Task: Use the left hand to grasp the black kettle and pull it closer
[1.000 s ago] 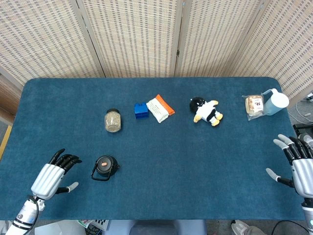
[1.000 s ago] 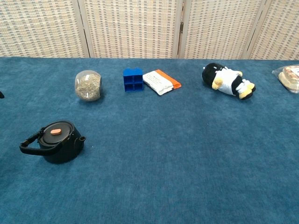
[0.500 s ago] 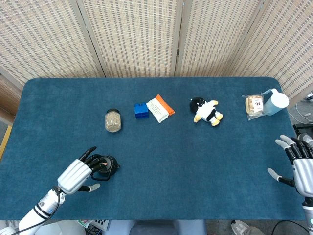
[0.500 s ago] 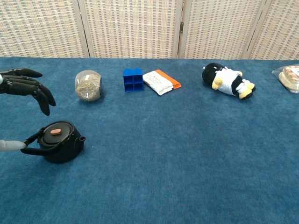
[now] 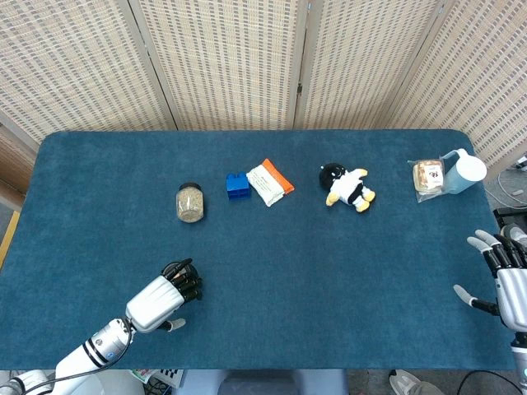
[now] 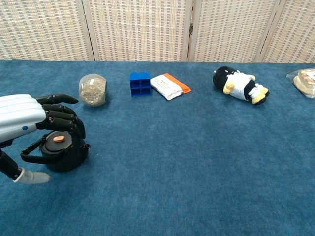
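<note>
The black kettle (image 6: 63,151) with an orange spot on its lid stands near the table's front left; its handle points left. My left hand (image 6: 29,120) hangs over it with fingers (image 6: 69,123) arched above the lid and thumb (image 6: 30,177) low in front of the handle, apart from it. No grip shows. In the head view the left hand (image 5: 156,300) covers most of the kettle (image 5: 176,267). My right hand (image 5: 506,276) stays at the table's right edge, fingers spread and holding nothing.
Along the far half of the table lie a glass jar (image 6: 92,90), a blue block (image 6: 140,84), an orange-and-white packet (image 6: 169,85), a penguin plush (image 6: 240,84), a snack bag (image 5: 427,175) and a pale blue jug (image 5: 464,170). A woven screen stands behind.
My left hand has come in from the left and forward, from beside the kettle to over its lid. The kettle stays where it was. The right hand has barely moved.
</note>
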`<action>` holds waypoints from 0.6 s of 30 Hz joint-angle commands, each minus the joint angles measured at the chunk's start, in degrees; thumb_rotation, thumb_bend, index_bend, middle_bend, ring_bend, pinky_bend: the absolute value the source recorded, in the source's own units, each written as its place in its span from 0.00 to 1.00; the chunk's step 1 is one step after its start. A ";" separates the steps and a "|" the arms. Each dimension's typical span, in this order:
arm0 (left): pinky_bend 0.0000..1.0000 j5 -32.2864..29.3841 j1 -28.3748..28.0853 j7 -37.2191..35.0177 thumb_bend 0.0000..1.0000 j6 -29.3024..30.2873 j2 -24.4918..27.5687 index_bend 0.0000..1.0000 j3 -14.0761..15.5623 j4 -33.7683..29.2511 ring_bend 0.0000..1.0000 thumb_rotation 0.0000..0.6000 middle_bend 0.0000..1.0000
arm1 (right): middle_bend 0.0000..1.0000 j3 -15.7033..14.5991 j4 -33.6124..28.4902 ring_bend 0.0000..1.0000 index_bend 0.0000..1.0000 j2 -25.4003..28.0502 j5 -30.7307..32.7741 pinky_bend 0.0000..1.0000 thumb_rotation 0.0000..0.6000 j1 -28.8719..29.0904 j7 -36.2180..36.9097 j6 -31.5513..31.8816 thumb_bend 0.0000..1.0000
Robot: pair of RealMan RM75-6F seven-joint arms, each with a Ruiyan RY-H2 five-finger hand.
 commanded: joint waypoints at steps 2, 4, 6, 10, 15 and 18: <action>0.00 -0.96 -0.25 1.91 0.15 -0.87 -1.06 0.39 0.52 0.89 0.20 1.00 0.30 | 0.17 0.01 0.05 0.11 0.21 -0.02 0.02 0.12 1.00 -0.03 0.11 -0.01 0.13; 0.00 -1.24 -0.33 2.41 0.15 -1.15 -1.29 0.39 0.80 1.19 0.20 1.00 0.30 | 0.17 0.03 0.04 0.11 0.21 0.00 -0.05 0.12 1.00 0.00 0.17 -0.02 0.13; 0.00 -1.41 -0.39 2.55 0.15 -1.21 -1.46 0.39 1.19 1.46 0.20 1.00 0.30 | 0.17 0.02 0.01 0.11 0.21 0.02 -0.12 0.12 1.00 0.03 0.14 -0.05 0.13; 0.00 -1.64 -0.37 3.32 0.15 -1.20 -1.69 0.39 1.83 2.28 0.20 1.00 0.30 | 0.17 0.08 -0.02 0.11 0.21 -0.01 -0.10 0.12 1.00 0.13 0.03 -0.21 0.13; 0.00 -1.92 -0.09 5.02 0.15 -0.50 -2.11 0.39 2.16 3.68 0.20 1.00 0.31 | 0.17 0.13 -0.14 0.11 0.21 -0.03 -0.21 0.12 1.00 0.19 -0.04 -0.19 0.13; 0.00 -2.28 0.19 6.26 0.15 -0.07 -2.25 0.40 2.24 4.44 0.20 1.00 0.32 | 0.17 0.12 -0.21 0.11 0.21 -0.01 -0.20 0.12 1.00 0.14 -0.03 -0.15 0.13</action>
